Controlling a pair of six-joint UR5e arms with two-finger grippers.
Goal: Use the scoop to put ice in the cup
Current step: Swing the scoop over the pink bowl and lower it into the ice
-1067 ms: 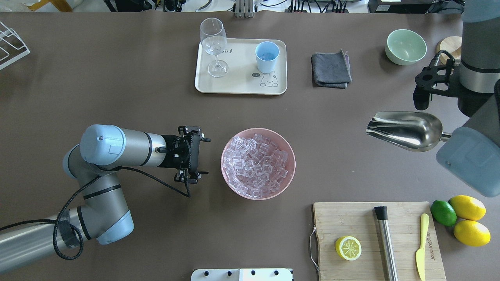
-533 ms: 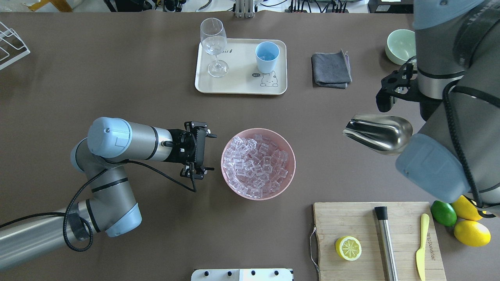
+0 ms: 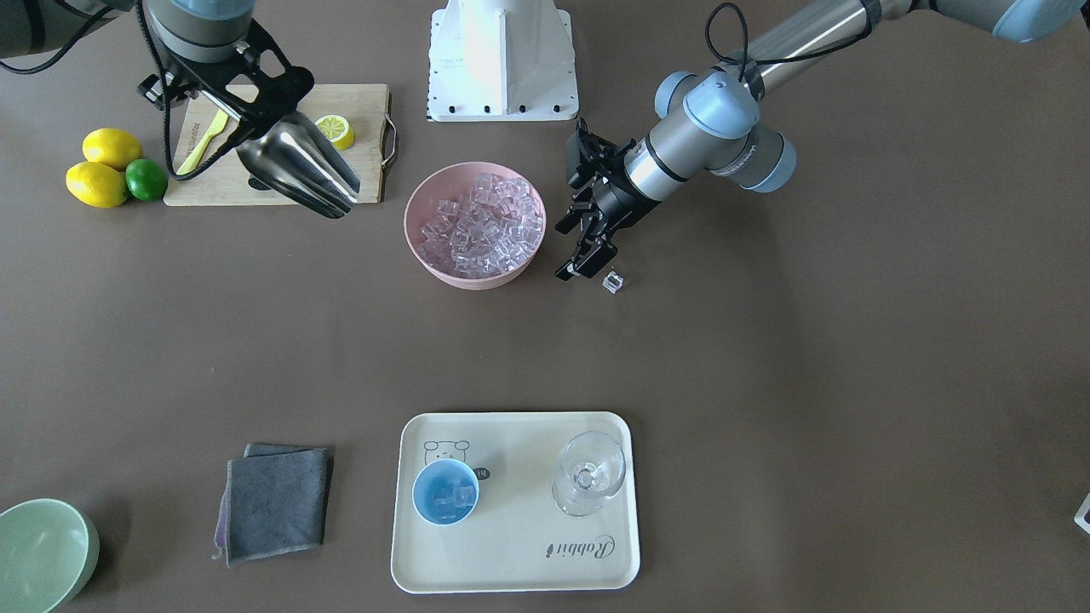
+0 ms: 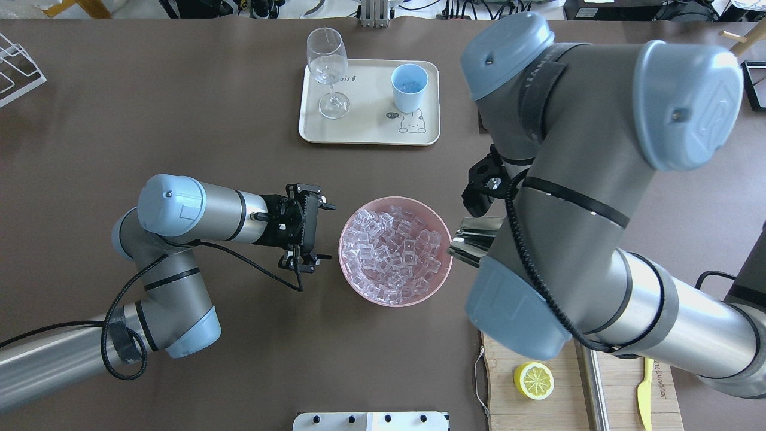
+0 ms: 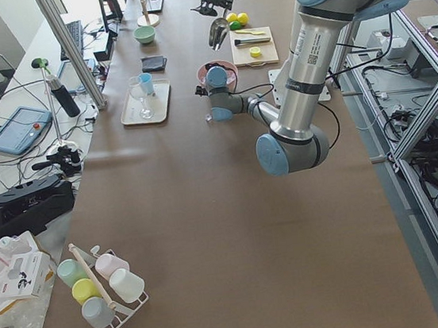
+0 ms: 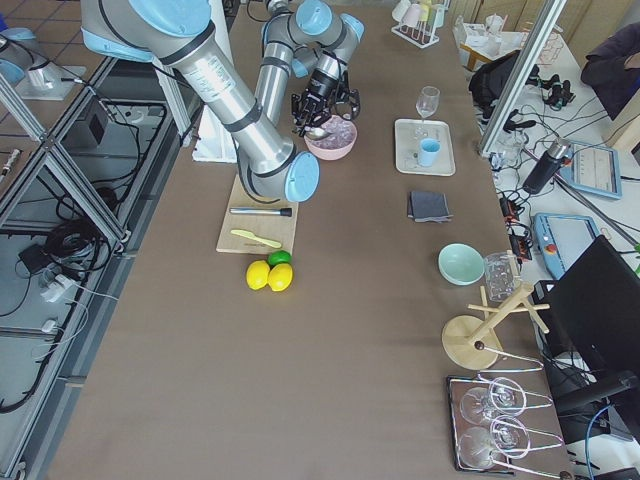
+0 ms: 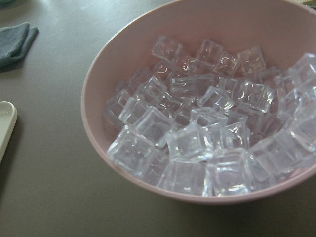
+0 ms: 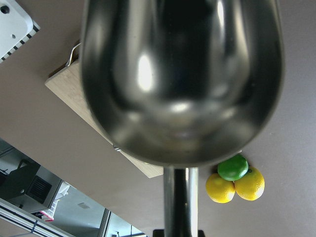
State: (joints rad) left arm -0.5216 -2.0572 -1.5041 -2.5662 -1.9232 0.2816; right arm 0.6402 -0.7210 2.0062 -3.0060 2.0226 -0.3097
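The pink bowl (image 4: 353,281) at mid-table is heaped with clear ice (image 4: 392,251); the left wrist view shows the ice (image 7: 197,133) close up. My left gripper (image 4: 322,232) is open and empty beside the bowl's left side. One loose ice cube (image 3: 611,283) lies on the table by it. My right gripper (image 3: 241,119) is shut on the handle of the steel scoop (image 3: 298,174), which hangs empty (image 8: 180,74) in the air just right of the bowl, mouth toward it. The light-blue cup (image 3: 444,492) stands on the cream tray (image 3: 511,562) with some ice inside.
A stemmed glass (image 4: 327,69) stands on the tray next to the cup. A grey cloth (image 3: 274,501) and a pale-green bowl (image 3: 38,553) lie to the tray's side. A cutting board (image 3: 358,102) with a half lemon (image 4: 533,380), and lemons and a lime (image 3: 146,180), are behind the scoop.
My right arm has swung the scoop left across the table, from the right edge to just beside the pink bowl. My left gripper has edged slightly closer to the bowl.
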